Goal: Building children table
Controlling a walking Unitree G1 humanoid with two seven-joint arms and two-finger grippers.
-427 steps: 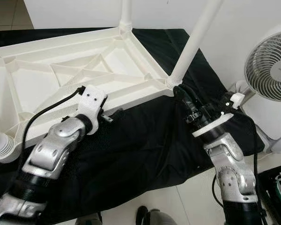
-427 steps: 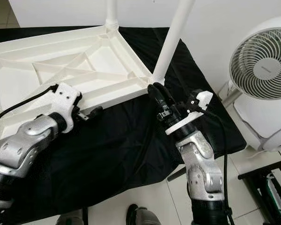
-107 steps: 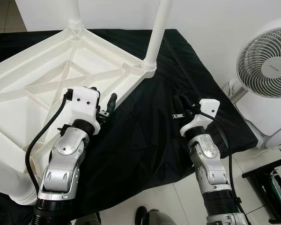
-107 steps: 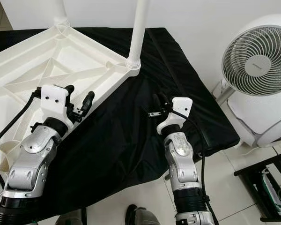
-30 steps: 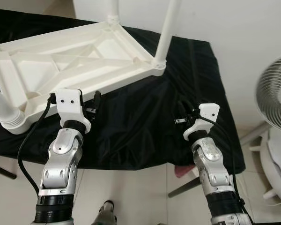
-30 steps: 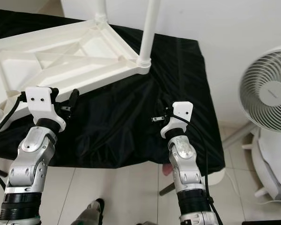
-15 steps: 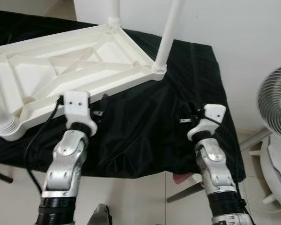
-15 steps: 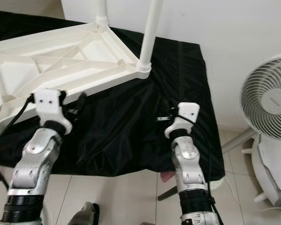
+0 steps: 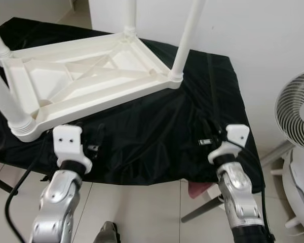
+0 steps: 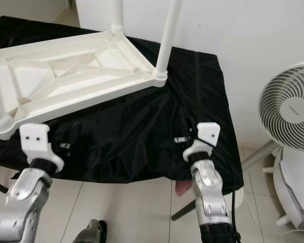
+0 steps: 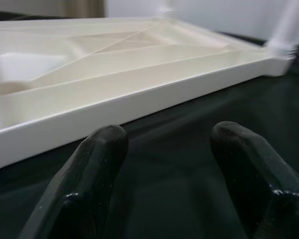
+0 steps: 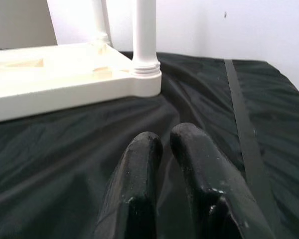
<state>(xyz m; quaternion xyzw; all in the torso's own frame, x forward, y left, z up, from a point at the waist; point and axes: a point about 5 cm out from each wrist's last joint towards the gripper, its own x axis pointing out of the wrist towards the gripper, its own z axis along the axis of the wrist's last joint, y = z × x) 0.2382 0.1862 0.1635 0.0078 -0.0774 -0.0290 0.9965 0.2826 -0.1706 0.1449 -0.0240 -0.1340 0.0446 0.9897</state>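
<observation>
The upside-down table (image 9: 86,76) looks like smooth off-white moulded plastic with a slight sheen, legs (image 9: 187,38) the same stuff (ribbed rings at the sockets). Under it the black cloth (image 9: 157,131) is thin, wrinkly, a bit shiny like nylon. Robot arms are brushed silver metal with white matt plastic wrist blocks, and the fingers (image 11: 97,169) look like matt black rubbery plastic. Floor's glossy pale tile (image 9: 137,212), and the fan (image 10: 289,114) is white plastic.

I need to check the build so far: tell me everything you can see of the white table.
The white table lies upside down on the black cloth. It looks like moulded plastic, its underside ribbed with crossing braces inside a raised rim. A round leg stands upright at each of its four corners. Neither gripper touches it.
</observation>
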